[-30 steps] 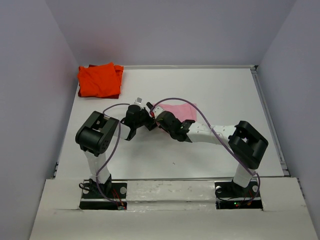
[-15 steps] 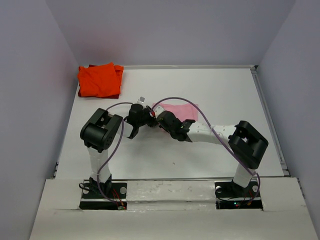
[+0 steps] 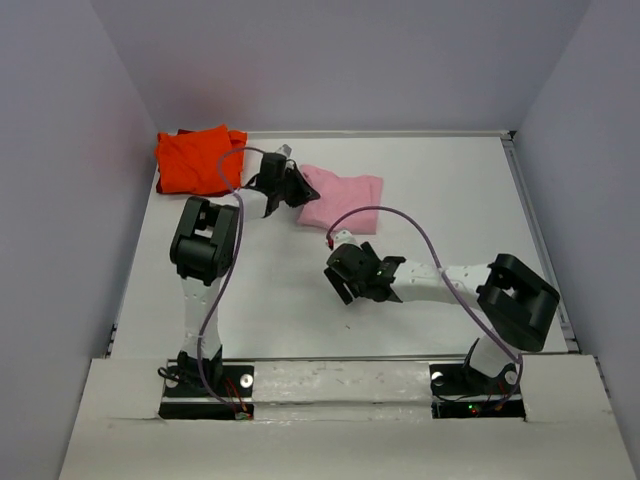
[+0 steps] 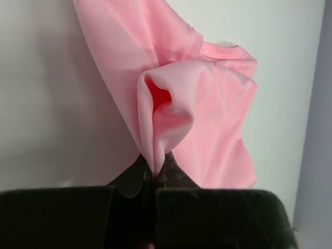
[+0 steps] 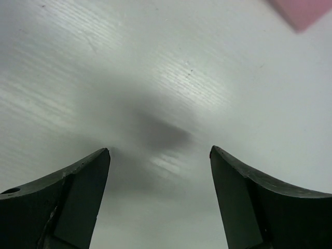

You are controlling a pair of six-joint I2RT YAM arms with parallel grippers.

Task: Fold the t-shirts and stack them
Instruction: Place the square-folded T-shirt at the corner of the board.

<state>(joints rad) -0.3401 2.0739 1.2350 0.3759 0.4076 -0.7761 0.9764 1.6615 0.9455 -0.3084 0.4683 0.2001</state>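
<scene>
The pink t-shirt (image 3: 343,199) lies folded on the white table, right of the orange-red t-shirt (image 3: 199,159), which sits folded in the far left corner. My left gripper (image 3: 292,187) is shut on the pink shirt's left edge; in the left wrist view a pinched fold of pink cloth (image 4: 171,119) rises from the closed fingertips (image 4: 154,171). My right gripper (image 3: 342,287) is open over bare table nearer the front, holding nothing. In the right wrist view, just a corner of pink cloth (image 5: 303,11) shows at the top right, far from its spread fingers (image 5: 83,181).
The white table (image 3: 450,180) is walled by grey panels on the left, back and right. A raised lip runs along its right edge (image 3: 540,250). Purple cables loop over both arms.
The left gripper closed on the pink shirt and carried it toward the far left, nearer the orange-red shirt. The right gripper let go, opened and drew back toward the front.
</scene>
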